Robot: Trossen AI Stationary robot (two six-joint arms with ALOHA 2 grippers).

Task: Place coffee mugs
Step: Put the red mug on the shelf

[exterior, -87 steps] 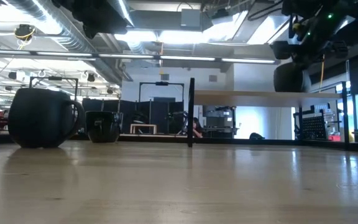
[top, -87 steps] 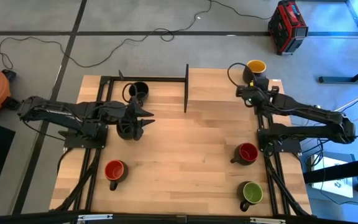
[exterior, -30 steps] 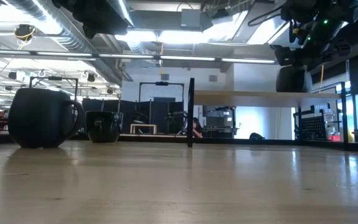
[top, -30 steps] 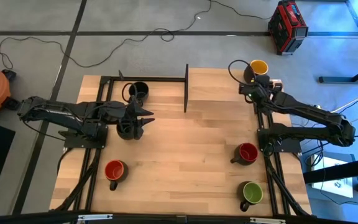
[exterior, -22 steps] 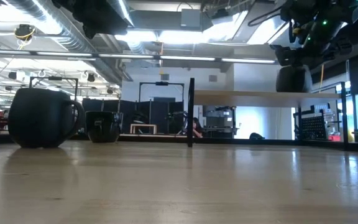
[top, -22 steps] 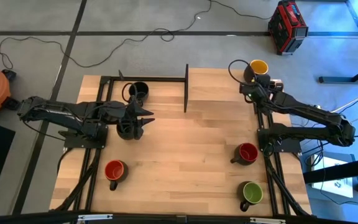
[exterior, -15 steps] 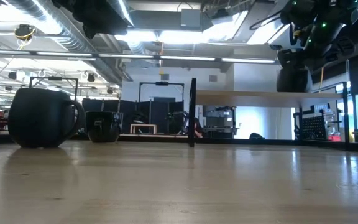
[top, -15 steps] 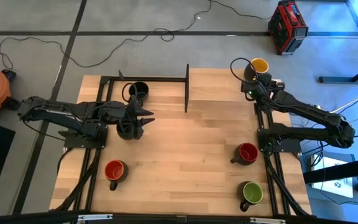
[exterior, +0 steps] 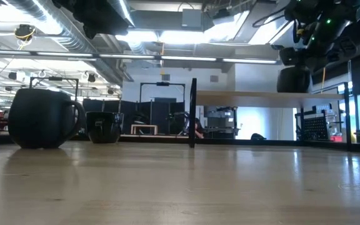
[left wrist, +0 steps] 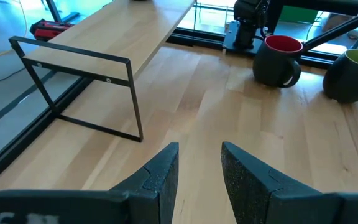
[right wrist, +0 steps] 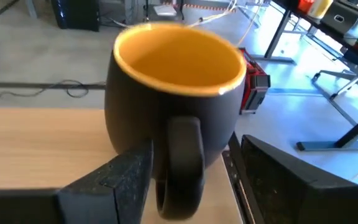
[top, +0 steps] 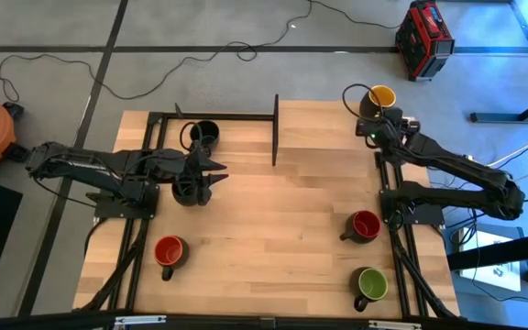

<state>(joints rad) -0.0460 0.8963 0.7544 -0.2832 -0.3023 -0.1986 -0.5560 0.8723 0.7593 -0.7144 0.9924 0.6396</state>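
Observation:
A dark mug with a yellow inside stands upright on the raised wooden shelf at the table's far right corner. My right gripper is open in front of it, one finger on each side of its handle; I cannot tell whether either finger touches it. A red-inside mug and a green-inside mug stand on the table at the right, another red-inside mug at the near left, and a black mug at the far left. My left gripper hangs open over the table's left half, holding nothing.
A thin black rack frame borders the far left of the table and carries the shelf, with an upright bar at its middle. In the low view two dark mugs stand at the left. Bare wood lies in the middle.

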